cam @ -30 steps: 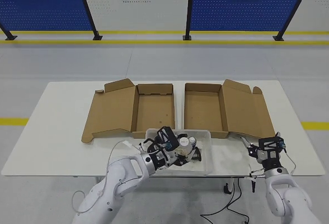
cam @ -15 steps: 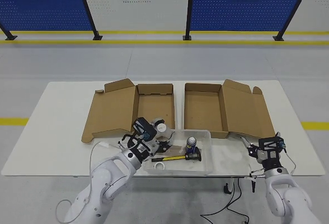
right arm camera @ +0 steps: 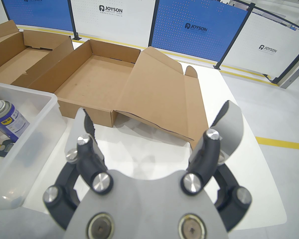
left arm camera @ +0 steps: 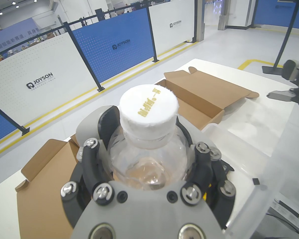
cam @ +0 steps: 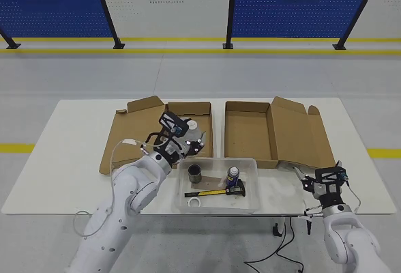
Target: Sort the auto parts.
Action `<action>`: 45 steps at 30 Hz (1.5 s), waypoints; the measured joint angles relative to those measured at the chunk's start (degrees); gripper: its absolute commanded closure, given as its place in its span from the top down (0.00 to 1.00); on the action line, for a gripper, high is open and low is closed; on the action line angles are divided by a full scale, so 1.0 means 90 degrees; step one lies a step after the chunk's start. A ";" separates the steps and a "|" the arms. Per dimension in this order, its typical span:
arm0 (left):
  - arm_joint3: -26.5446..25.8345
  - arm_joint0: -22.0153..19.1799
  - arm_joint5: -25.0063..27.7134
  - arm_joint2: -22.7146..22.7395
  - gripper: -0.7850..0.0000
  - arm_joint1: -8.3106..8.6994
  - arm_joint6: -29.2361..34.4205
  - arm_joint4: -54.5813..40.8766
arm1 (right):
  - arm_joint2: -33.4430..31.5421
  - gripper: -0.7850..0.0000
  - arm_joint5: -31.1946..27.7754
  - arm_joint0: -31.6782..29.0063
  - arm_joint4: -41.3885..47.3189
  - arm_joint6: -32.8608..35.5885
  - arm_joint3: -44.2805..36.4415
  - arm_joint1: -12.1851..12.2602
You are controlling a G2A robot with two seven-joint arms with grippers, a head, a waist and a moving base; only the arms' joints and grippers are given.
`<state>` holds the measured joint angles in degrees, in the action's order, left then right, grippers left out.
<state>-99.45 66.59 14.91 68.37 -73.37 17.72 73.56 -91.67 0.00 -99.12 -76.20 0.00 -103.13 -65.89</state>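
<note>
left end effector (left arm camera: pixel 145 138) clamps a clear white-capped plastic bottle (left arm camera: pixel 147 115) over the left brown cardboard box (cam: pixel 189 108), likely to sort it there; right end effector (right arm camera: pixel 157 118) idles wide open.

Bottle (cam: pixel 191 125) over left box (cam: pixel 136 140); right box (cam: pixel 245 140) beside; bin (cam: pixel 249 202) before both.

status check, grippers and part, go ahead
Left gripper shut on clear bottle, above left box. Right gripper open, beside right box. Spray can in bin.
</note>
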 measured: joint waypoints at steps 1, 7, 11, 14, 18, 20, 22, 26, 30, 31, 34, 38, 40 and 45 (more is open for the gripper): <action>0.0138 -0.0108 -0.0043 -0.0026 0.00 -0.0014 -0.0002 -0.0025 | 0.0000 1.00 0.0000 0.0000 0.0000 0.0000 0.0000 0.0000; 0.1152 -0.0778 -0.0308 -0.0316 0.00 -0.0128 -0.0174 -0.0132 | 0.0000 1.00 0.0000 0.0000 0.0000 0.0000 0.0000 0.0000; 0.1941 -0.1183 -0.0473 -0.0578 0.00 -0.0228 -0.0479 -0.0158 | 0.0000 1.00 0.0000 0.0000 0.0000 0.0000 0.0000 0.0000; 0.2517 -0.1451 -0.0547 -0.0766 0.00 -0.0306 -0.0654 -0.0202 | 0.0000 1.00 0.0000 0.0000 0.0000 0.0000 0.0000 0.0000; 0.3111 -0.1779 -0.0628 -0.0997 0.00 -0.0386 -0.0815 -0.0082 | 0.0000 1.00 0.0000 0.0000 0.0000 0.0000 0.0000 0.0000; 0.3242 -0.1896 -0.0811 -0.1122 0.00 -0.0422 -0.0840 0.0219 | 0.0000 1.00 0.0000 0.0000 0.0000 0.0000 0.0000 0.0000; 0.3206 -0.1925 -0.0971 -0.1191 0.00 -0.0451 -0.0837 0.0423 | 0.0000 1.00 0.0000 0.0000 0.0000 0.0000 0.0000 0.0000; 0.3157 -0.1875 -0.0995 -0.1173 0.00 -0.0473 -0.0892 0.0171 | 0.0000 1.00 0.0000 0.0000 0.0000 0.0000 0.0000 0.0000; 0.3160 -0.1877 -0.0992 -0.1173 0.00 -0.0472 -0.0889 0.0178 | 0.0000 1.00 0.0000 0.0000 0.0000 0.0000 0.0000 0.0000; 0.3160 -0.1877 -0.0992 -0.1174 0.00 -0.0472 -0.0889 0.0179 | 0.0000 1.00 0.0000 0.0000 0.0000 0.0000 0.0000 0.0000; 0.3160 -0.1877 -0.0992 -0.1174 0.00 -0.0472 -0.0889 0.0179 | 0.0000 1.00 0.0000 0.0000 0.0000 0.0000 0.0000 0.0000; 0.3160 -0.1877 -0.0993 -0.1174 0.00 -0.0472 -0.0889 0.0179 | 0.0000 1.00 0.0000 0.0000 0.0000 0.0000 0.0000 0.0000; 0.3160 -0.1875 -0.0994 -0.1174 0.00 -0.0472 -0.0889 0.0178 | 0.0000 1.00 0.0000 0.0000 0.0000 0.0000 0.0000 0.0000; 0.3302 -0.1854 -0.1195 -0.1206 0.00 -0.0522 -0.1035 0.0133 | 0.0000 1.00 0.0000 0.0000 0.0000 0.0000 0.0000 0.0000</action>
<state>-69.73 49.90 4.15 57.52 -78.07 8.41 74.76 -91.67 0.00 -99.12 -76.20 0.00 -103.13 -65.89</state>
